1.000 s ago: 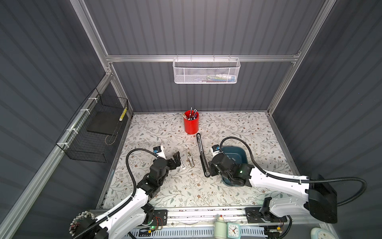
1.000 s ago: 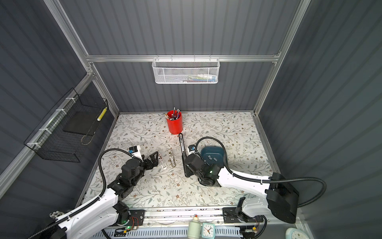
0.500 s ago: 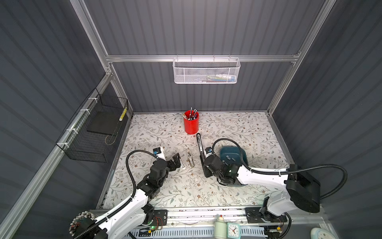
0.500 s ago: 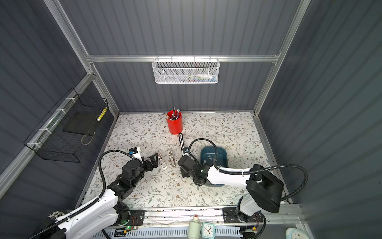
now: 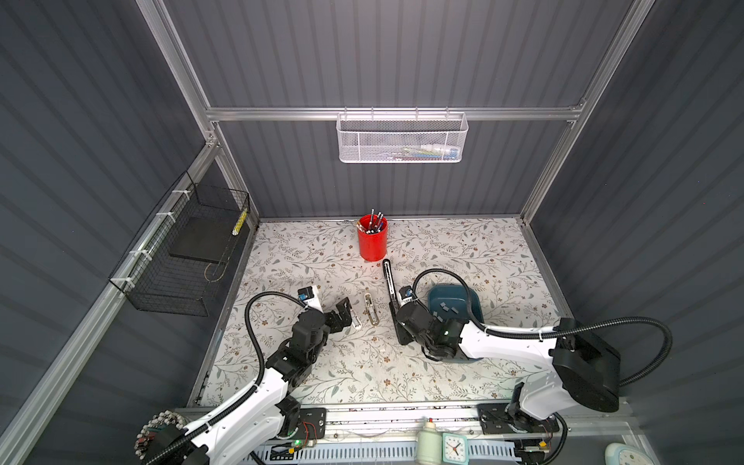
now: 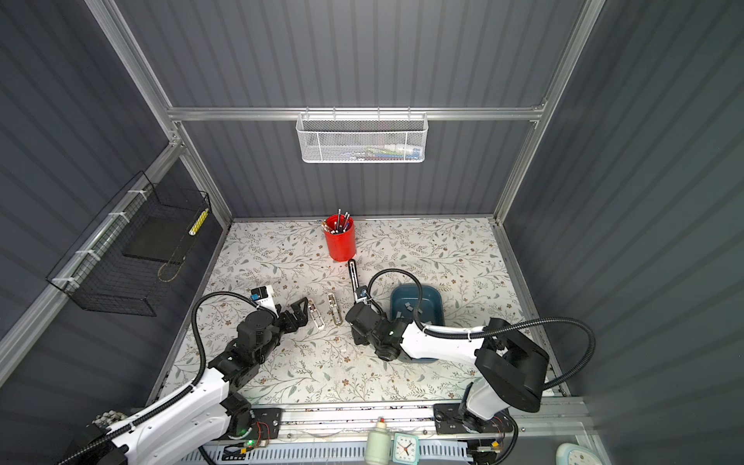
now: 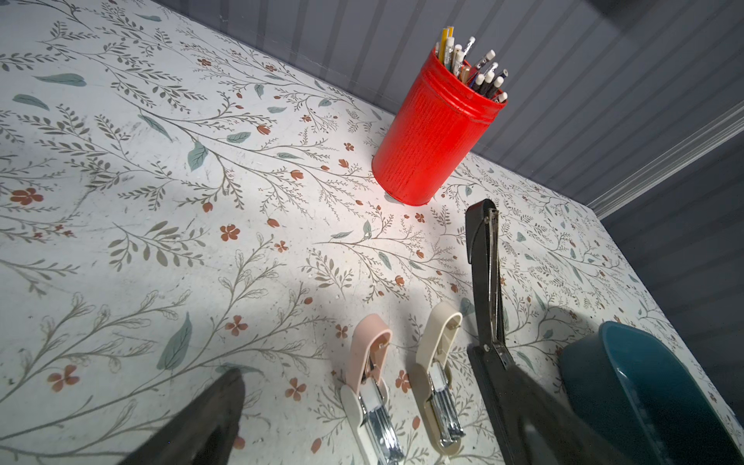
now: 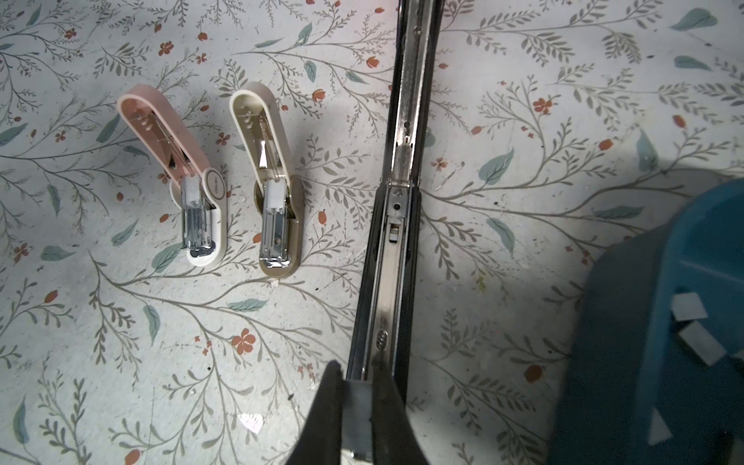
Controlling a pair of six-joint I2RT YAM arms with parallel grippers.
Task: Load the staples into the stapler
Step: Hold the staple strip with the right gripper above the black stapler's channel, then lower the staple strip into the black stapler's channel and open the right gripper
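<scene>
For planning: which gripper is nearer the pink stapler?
Left. The left gripper is just beside the pink stapler; the right gripper is at the black stapler, beyond the beige stapler.

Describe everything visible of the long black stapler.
The black stapler is long and slim, a black shell around a bright metal channel. It lies hinged open, flat on the floral table, between the beige stapler and teal tray, far end by the red cup. The right claw, shut on a staple strip, hangs over its near rail; contact unclear.

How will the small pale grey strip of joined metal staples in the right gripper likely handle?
Probably stiff and light: the staple strip sits straight, unsagging, in the right gripper. Possibly brittle: joined staples could snap if twisted.
</scene>
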